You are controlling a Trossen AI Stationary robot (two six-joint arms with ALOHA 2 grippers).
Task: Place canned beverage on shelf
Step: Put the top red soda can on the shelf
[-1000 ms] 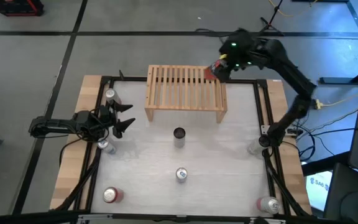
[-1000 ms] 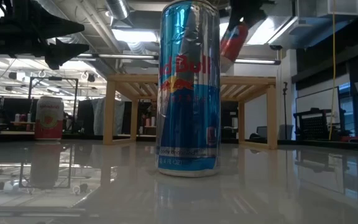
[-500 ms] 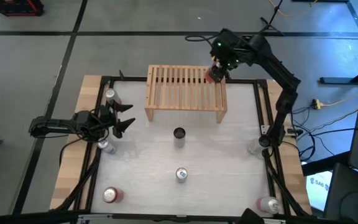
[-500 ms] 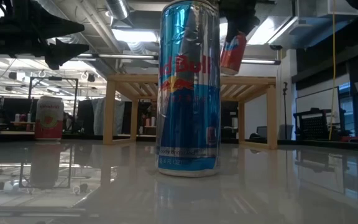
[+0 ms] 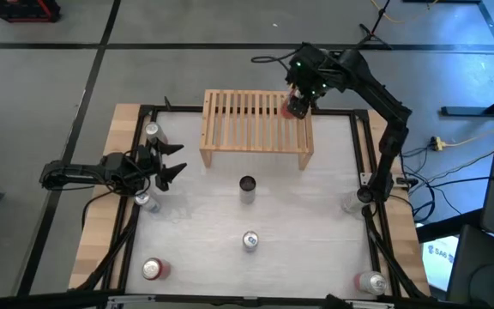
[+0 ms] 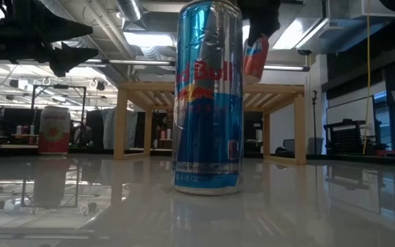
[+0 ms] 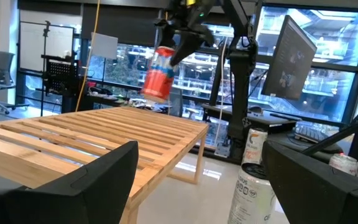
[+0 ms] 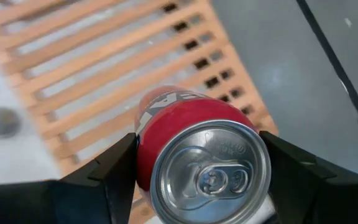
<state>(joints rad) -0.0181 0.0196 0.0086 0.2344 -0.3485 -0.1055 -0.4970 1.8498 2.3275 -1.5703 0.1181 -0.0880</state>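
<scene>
A red can (image 8: 185, 118) hangs in my right gripper (image 5: 298, 96), above the far right corner of the light-wood slatted shelf (image 5: 247, 124). The same can appears in the low view (image 6: 256, 56) and in the left wrist view (image 7: 158, 74). The shelf stands on its side legs at the table's far middle. My left gripper (image 5: 172, 163) waits open at the table's left edge, its fingers level and holding nothing. My right gripper pinches the red can's side wall (image 8: 143, 134) near its top end between its two fingers (image 8: 114, 168). The fingers come from above, slanting down. The can hangs below them, tilted, its lid toward the wrist, clear of the shelf's slats.
A silver can stands in front of the shelf, a tall blue can nearer. More cans stand near the table's edges: two on the left (image 5: 151, 131) (image 5: 147, 202), a red one near left (image 5: 152, 269), two on the right (image 5: 350, 202) (image 5: 370, 281).
My right gripper has carried the red can a little toward the table's left edge and down, over the shelf's far right corner. The wrist has rolled, and the can now hangs lower and closer to upright than before.
</scene>
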